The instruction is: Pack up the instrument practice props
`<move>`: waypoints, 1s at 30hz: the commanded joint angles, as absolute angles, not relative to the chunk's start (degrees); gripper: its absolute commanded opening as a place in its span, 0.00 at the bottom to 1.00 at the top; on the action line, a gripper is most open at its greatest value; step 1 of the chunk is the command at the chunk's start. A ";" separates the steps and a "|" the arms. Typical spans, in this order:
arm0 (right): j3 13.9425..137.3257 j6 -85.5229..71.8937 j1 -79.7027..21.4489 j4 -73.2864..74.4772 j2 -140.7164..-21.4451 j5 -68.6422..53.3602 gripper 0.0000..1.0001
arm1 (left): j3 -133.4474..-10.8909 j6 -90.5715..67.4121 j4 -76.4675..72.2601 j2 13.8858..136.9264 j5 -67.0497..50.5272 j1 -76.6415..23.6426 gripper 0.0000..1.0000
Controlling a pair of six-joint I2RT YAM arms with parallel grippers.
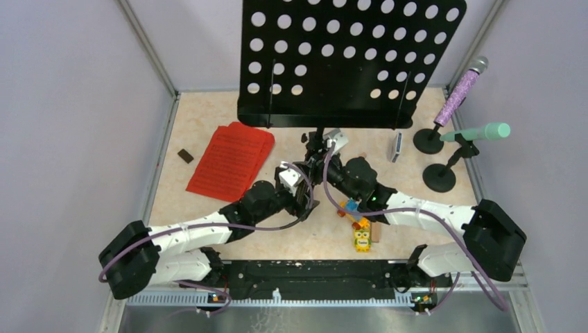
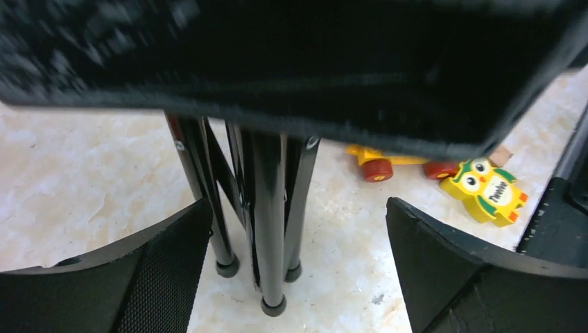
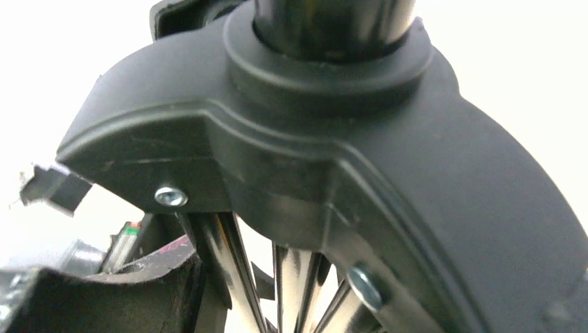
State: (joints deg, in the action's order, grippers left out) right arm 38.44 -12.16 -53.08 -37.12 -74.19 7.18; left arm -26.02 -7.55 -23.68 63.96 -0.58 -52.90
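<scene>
Yellow owl figure (image 1: 361, 239) sits nearest you; your left gripper (image 2: 298, 208) gapes wide around the folded tripod legs (image 2: 270, 229) (contact unclear); your right gripper (image 1: 324, 148) is at the hub (image 3: 312, 139) above, its grip unreadable; the black music rack (image 1: 347, 55) stands mid-table, red pages (image 1: 232, 161) lying left.

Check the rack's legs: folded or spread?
Folded. In the left wrist view the legs are bunched side by side, not splayed.
</scene>
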 commanded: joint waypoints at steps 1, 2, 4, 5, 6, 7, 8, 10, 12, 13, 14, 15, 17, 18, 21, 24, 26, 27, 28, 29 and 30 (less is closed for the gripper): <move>48.72 -20.81 -53.50 -34.18 -69.54 0.40 0.00 | -27.91 -5.26 -27.89 67.44 4.73 -52.75 0.99; 49.61 -21.48 -53.51 -32.65 -69.26 -0.43 0.00 | -28.10 -4.91 -27.87 68.15 6.15 -52.76 0.99; 51.66 -22.19 -53.74 -29.74 -68.67 -2.09 0.00 | -28.12 -4.58 -27.70 69.35 7.82 -52.74 0.99; 52.74 -22.37 -53.87 -27.85 -68.46 -2.47 0.00 | -28.06 -4.63 -27.31 69.76 7.25 -52.74 0.99; 53.88 -22.82 -53.88 -26.19 -68.21 -2.57 0.00 | -28.00 -5.12 -26.79 70.20 6.43 -52.76 0.96; 54.72 -23.29 -53.88 -24.79 -68.09 -2.40 0.00 | -27.85 -5.93 -26.34 70.41 5.67 -52.74 0.93; 55.52 -23.75 -53.82 -23.51 -67.93 -2.04 0.00 | -27.52 -7.38 -25.90 70.56 5.30 -52.79 0.87; 56.65 -24.91 -53.87 -21.68 -67.67 -1.33 0.00 | -26.56 -10.94 -24.92 70.38 5.34 -52.74 0.72; 57.15 -26.23 -53.87 -21.12 -67.52 -0.90 0.00 | -25.13 -13.55 -24.66 69.81 4.22 -52.73 0.58; 57.21 -26.91 -53.88 -21.05 -67.50 -0.84 0.00 | -24.26 -14.53 -24.84 69.46 3.32 -52.73 0.51; 57.30 -27.61 -53.88 -20.69 -67.62 -0.49 0.00 | -23.47 -15.43 -24.85 69.01 2.72 -52.73 0.42; 57.37 -28.29 -53.88 -20.23 -67.73 -0.24 0.00 | -22.79 -16.56 -24.61 68.47 2.53 -52.78 0.34; 57.62 -28.87 -53.88 -18.86 -68.20 0.57 0.00 | -22.25 -19.94 -22.17 67.30 4.34 -52.76 0.18; 57.83 -28.91 -53.83 -17.84 -68.50 1.80 0.00 | -22.28 -21.26 -20.45 66.72 4.95 -52.79 0.13; 58.80 -29.10 -53.88 -13.18 -69.60 6.36 0.00 | -22.56 -24.37 -14.63 64.51 5.27 -52.77 0.00; 59.55 -28.56 -53.86 -9.00 -71.22 11.83 0.00 | -23.18 -26.60 -8.99 61.45 5.18 -52.76 0.00; 59.30 -28.20 -53.71 -7.30 -72.42 15.05 0.00 | -23.99 -27.65 -5.09 59.96 5.30 -52.81 0.00; 59.00 -27.98 -53.59 -6.88 -73.16 16.35 0.00 | -24.49 -28.09 -3.09 59.49 5.46 -52.81 0.00; 58.74 -28.01 -53.35 -6.11 -73.91 17.36 0.00 | -25.04 -28.59 -1.39 59.20 5.60 -52.79 0.00; 58.45 -28.41 -53.02 -5.66 -74.71 18.05 0.00 | -25.64 -28.83 -0.43 59.11 5.74 -52.81 0.00; 58.04 -28.81 -52.54 -5.51 -75.42 18.32 0.00 | -26.19 -29.09 1.91 59.30 5.72 -52.74 0.00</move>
State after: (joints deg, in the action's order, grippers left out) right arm 52.99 -34.61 -54.30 -1.78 -75.81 7.22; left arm -24.62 -26.61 -13.21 60.03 -2.07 -54.33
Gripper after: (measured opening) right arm 0.495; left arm 0.543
